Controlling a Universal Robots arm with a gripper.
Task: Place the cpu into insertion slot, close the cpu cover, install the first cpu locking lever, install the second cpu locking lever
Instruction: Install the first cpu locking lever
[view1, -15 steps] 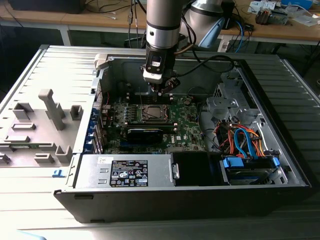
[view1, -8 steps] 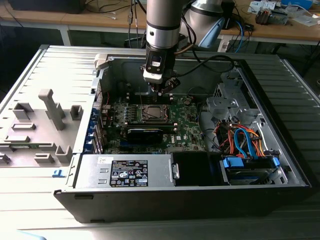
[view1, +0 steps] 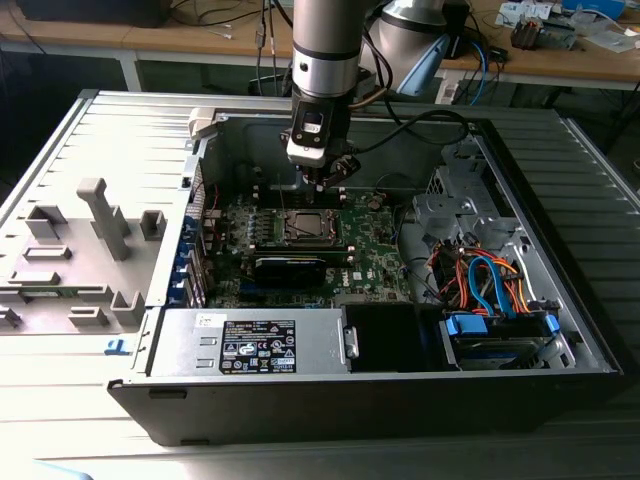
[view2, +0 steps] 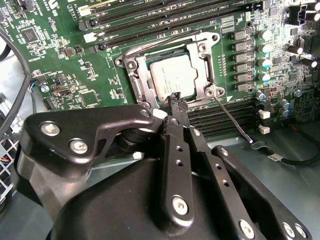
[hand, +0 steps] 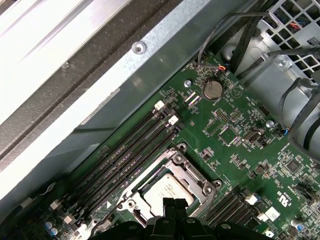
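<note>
Fingers (view2: 176, 102): closed, the tips pressed together with nothing seen between them.

Second wrist view.
- Gripper (view2: 176, 99): black body; its tip is down at the near edge of the insertion slot (view2: 132, 67).
- Cpu (view2: 172, 80): silvery-grey top, seated flat in the slot.
- Cpu cover (view2: 205, 67): silver frame lying flat over the slot, with the cpu showing through its window.
- First lever (view2: 232, 120): thin straight rod that stands out from the slot's corner across the black memory slots (view2: 230, 107), clear of the frame.
- Second lever (view2: 165, 40): bent wire along the slot's far side. Whether it is latched cannot be told.
- Motherboard (view2: 60, 75): green, all around the slot.

First wrist view.
- Fingers (hand: 167, 207): side by side and touching, over the near edge of the cpu (hand: 167, 190).
- Cpu cover (hand: 202, 186): flat around the cpu.
- Memory slots (hand: 125, 155): long and black, beside the slot.
- Coin cell battery (hand: 212, 90): on the green board, well apart from the slot.

Exterior view.
- Arm (view1: 325, 50): comes down into the open computer case (view1: 560, 250).
- Gripper (view1: 325, 183): at the far edge of the insertion slot (view1: 308, 225).
- Power supply box (view1: 250, 345): grey with a black label, at the near wall.
- Cables (view1: 490, 280): blue and orange, toward the exterior view's right.
- Grey fixture (view1: 100, 230): on the ribbed bench (view1: 590, 170), at the exterior view's left.
</note>
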